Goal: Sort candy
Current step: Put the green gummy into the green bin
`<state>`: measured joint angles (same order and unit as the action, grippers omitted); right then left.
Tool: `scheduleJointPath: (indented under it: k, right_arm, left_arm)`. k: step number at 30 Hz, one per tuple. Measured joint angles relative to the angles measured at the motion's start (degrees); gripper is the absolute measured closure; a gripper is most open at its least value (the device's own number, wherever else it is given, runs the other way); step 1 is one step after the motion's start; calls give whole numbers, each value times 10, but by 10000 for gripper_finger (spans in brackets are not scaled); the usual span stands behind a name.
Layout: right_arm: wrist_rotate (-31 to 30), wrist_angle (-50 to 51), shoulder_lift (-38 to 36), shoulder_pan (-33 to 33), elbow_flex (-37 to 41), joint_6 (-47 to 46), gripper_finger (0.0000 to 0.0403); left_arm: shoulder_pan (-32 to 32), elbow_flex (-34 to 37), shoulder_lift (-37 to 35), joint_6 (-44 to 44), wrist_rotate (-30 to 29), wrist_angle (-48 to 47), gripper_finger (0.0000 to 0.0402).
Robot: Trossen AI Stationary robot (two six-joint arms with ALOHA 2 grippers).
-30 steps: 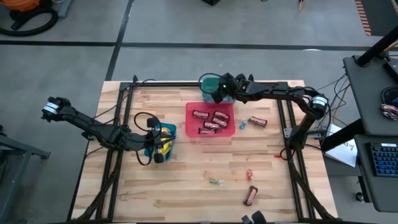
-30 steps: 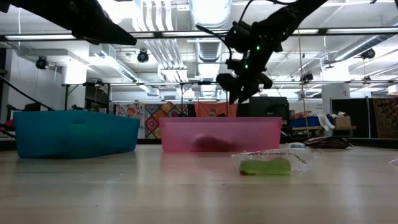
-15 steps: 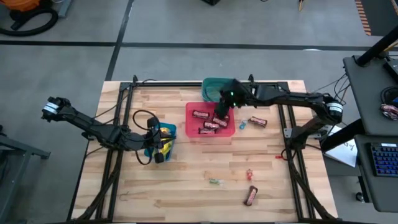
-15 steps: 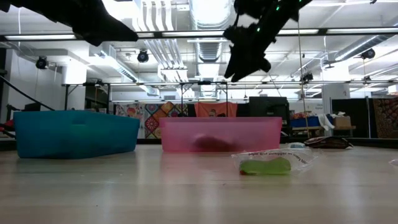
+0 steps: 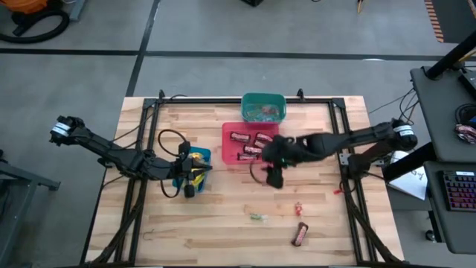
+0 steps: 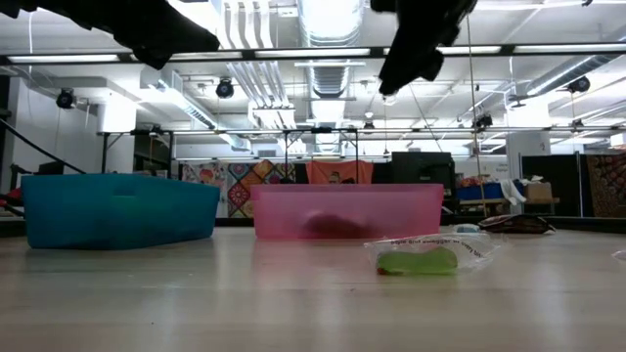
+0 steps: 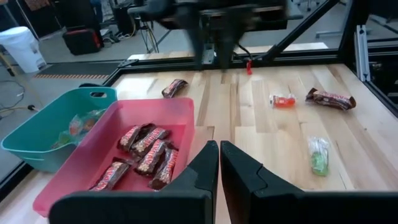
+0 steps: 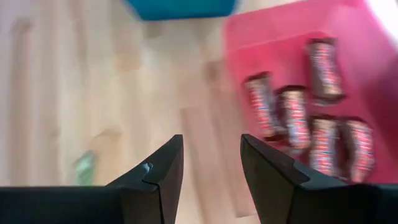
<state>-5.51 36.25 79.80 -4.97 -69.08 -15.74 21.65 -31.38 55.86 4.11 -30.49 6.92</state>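
1. right arm [image 7: 217, 18] in the left wrist view: a dark smear, its fingers unreadable.
2. blue bin [image 8: 180, 7] cut off by the right wrist picture's edge.
3. green candy [image 8: 84, 167] there blurred to a smudge.
4. teal bin [image 5: 262, 109] holds tiny wrapped pieces, colours unclear from above.

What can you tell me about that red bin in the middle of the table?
The red bin is a shallow, rectangular tub of translucent pinkish-red plastic, sitting flat on the wooden table, open on top. It holds several dark brown-red candy bars lying loose on its floor. A teal bin stands just behind it. The right gripper hovers past its front corner, not touching it.
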Motion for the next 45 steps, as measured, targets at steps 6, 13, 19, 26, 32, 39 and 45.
scheduleJointPath:
  k: [6,13,19,26,32,39,45]
  right_arm:
    - [-5,-1,8,-90,4,14,252]
    - [-50,-39,59,-178,17,38,252]
    - [-49,-75,118,-211,17,-20,252]
    - [-36,-83,180,-233,17,-81,252]
    - [-16,-120,230,-246,16,-114,252]
    - [-20,-139,270,-246,16,-138,253]
    - [-29,-143,269,-246,16,-144,292]
  left_arm:
    - [0,0,0,6,0,0,401]
    - [0,0,27,20,0,14,401]
    - [3,0,61,29,1,46,401]
    - [13,0,79,29,1,55,401]
    - [20,0,80,30,1,56,401]
    - [20,0,80,35,1,57,401]
    - [20,0,80,37,1,57,401]
